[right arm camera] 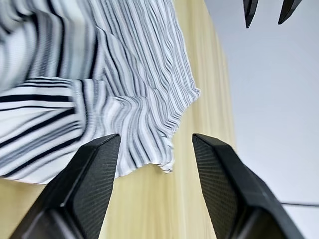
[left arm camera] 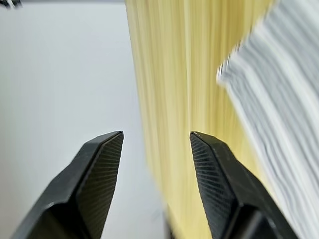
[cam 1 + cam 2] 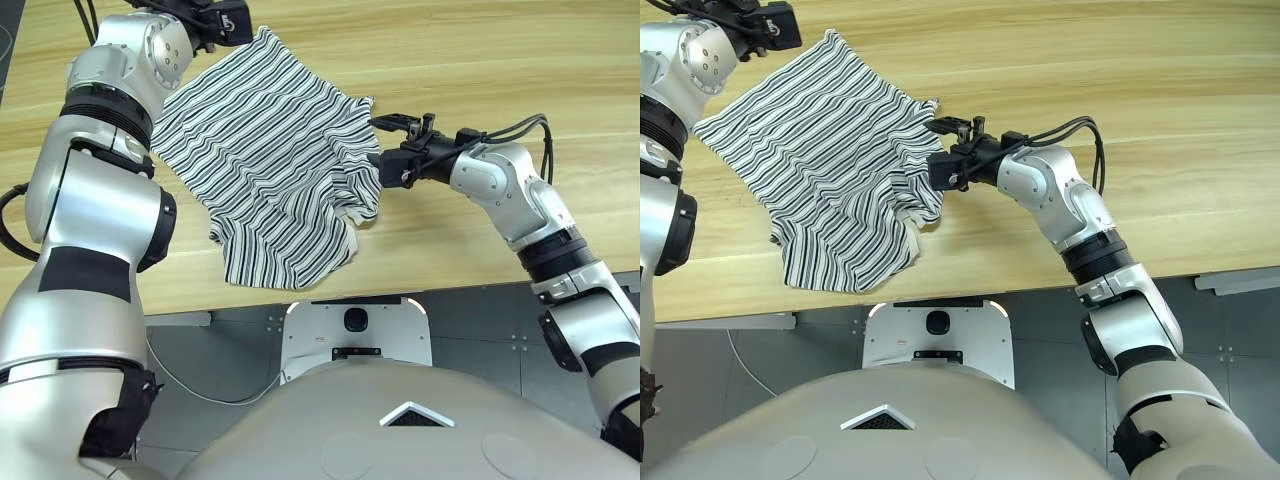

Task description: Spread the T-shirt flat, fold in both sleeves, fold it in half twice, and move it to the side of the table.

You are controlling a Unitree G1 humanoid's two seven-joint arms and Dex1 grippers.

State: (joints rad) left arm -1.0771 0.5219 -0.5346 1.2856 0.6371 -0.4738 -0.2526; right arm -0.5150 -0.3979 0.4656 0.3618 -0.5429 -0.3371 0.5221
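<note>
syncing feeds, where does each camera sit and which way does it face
eyes: on the head, facing forward and down at the T-shirt on the table; left arm and right arm show.
left wrist: on that arm, facing past open left gripper at table and T-shirt.
right wrist: on that arm, facing past open right gripper at T-shirt.
all share the T-shirt.

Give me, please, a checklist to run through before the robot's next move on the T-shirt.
1. T-shirt spread flat: not ok; it lies rumpled, with folds bunched on its right side.
2. Left gripper open and empty: ok; it is at the shirt's far corner.
3. Right gripper open and empty: ok; it is at the shirt's right edge.
4. Shirt wholly on the table: ok, though its near hem lies close to the table's front edge.
5. Both sleeves located: cannot tell; the folds hide them.
</note>
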